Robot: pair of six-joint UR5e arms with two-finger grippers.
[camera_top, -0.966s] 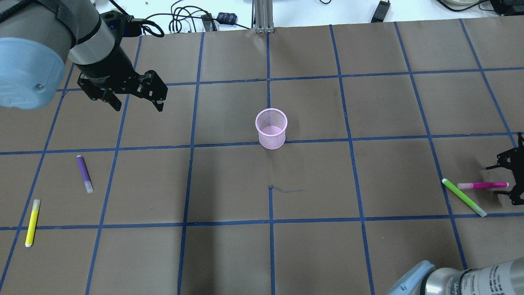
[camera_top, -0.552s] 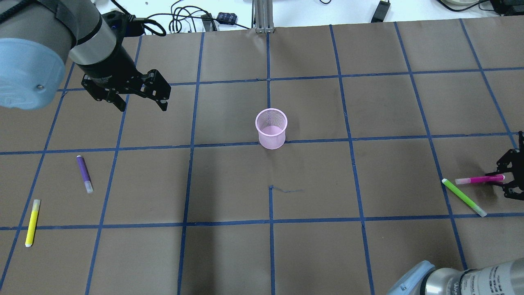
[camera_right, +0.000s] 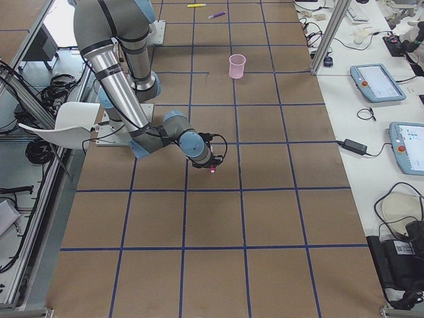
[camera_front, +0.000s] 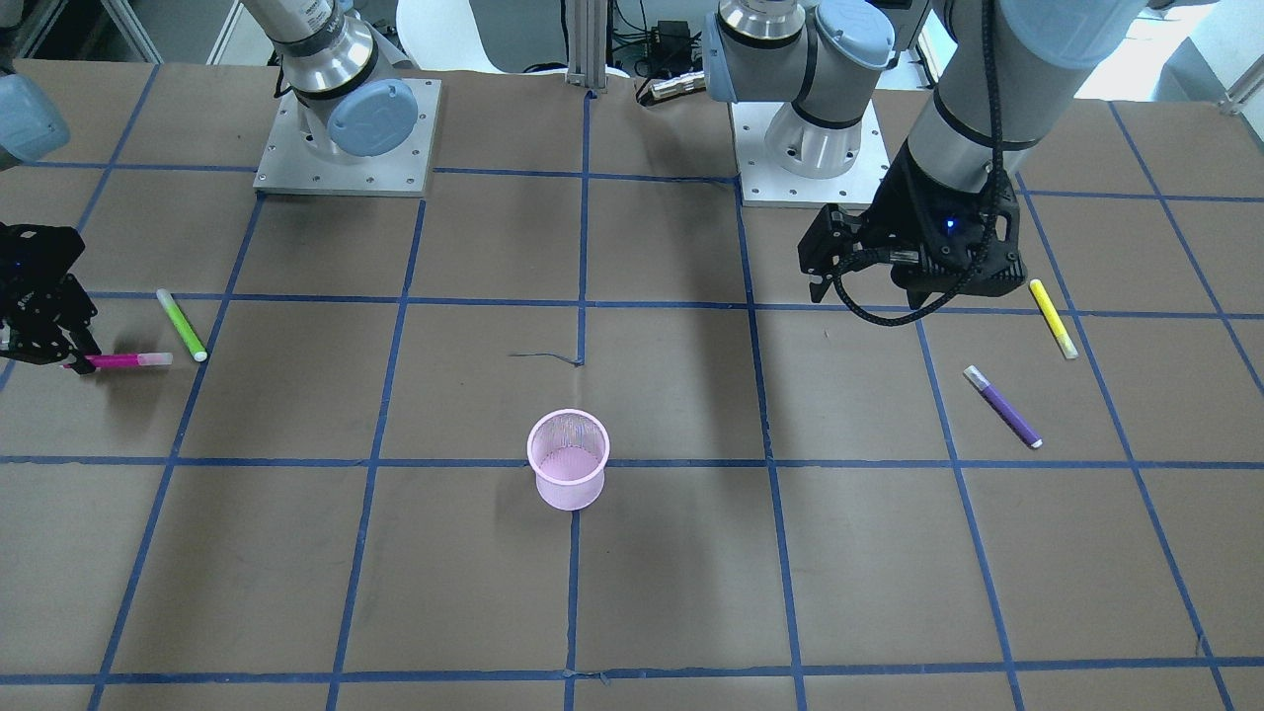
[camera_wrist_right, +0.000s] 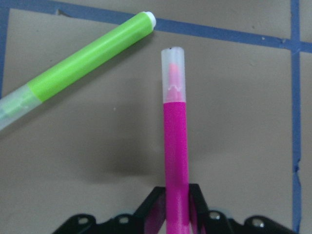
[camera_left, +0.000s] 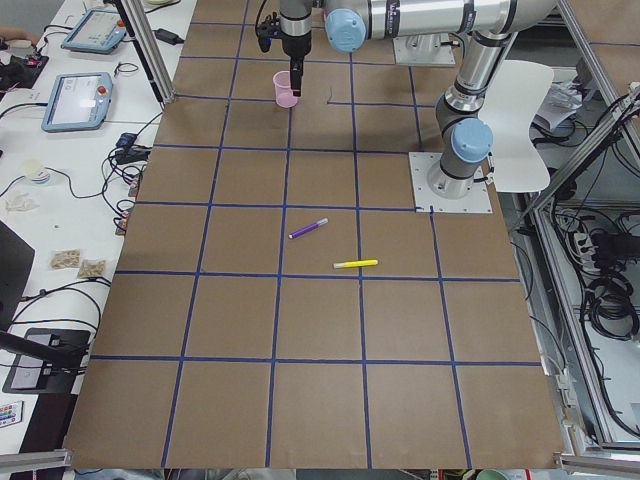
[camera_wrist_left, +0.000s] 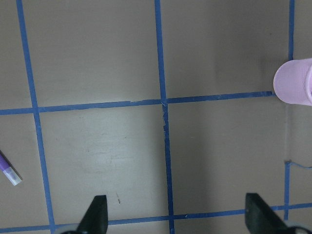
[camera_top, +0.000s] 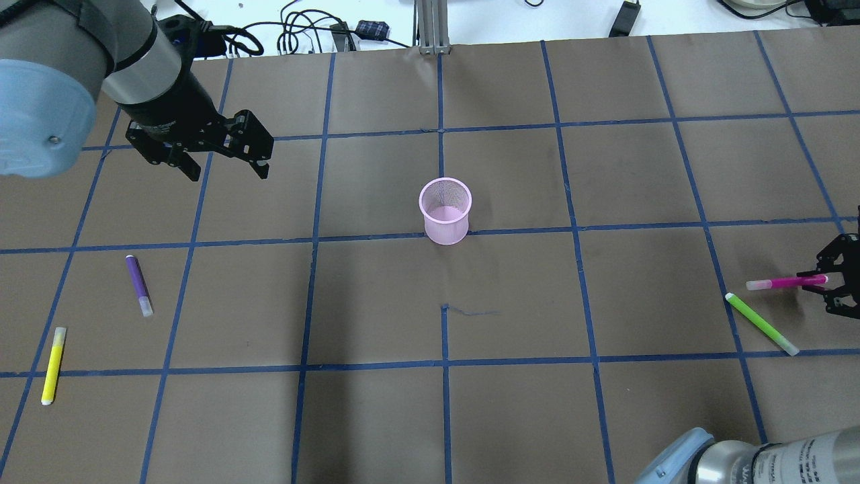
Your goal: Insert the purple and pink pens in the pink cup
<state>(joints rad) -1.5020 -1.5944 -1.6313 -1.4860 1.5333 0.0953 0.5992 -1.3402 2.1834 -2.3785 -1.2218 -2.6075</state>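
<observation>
Front view: my right jaws, far out along the worktop (camera_front: 691,592), are clamped on the tail of the pink pen (camera_front: 117,360). The pink cup (camera_front: 568,459) stands upright mid-worktop, well apart. The purple pen (camera_front: 1002,407) lies near my left jaws, which hang wide and empty. Overhead: the lane to the cup is open. Right wrist: the green pen (camera_wrist_right: 78,58) is just beside the pink cap, apart. My judgement: lift straight, tip the pen upright, centre it over the rim and release low.

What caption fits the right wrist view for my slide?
Right gripper, jaws shut on the pink pen; the green pen lies slanted nearby, not touching.
</observation>
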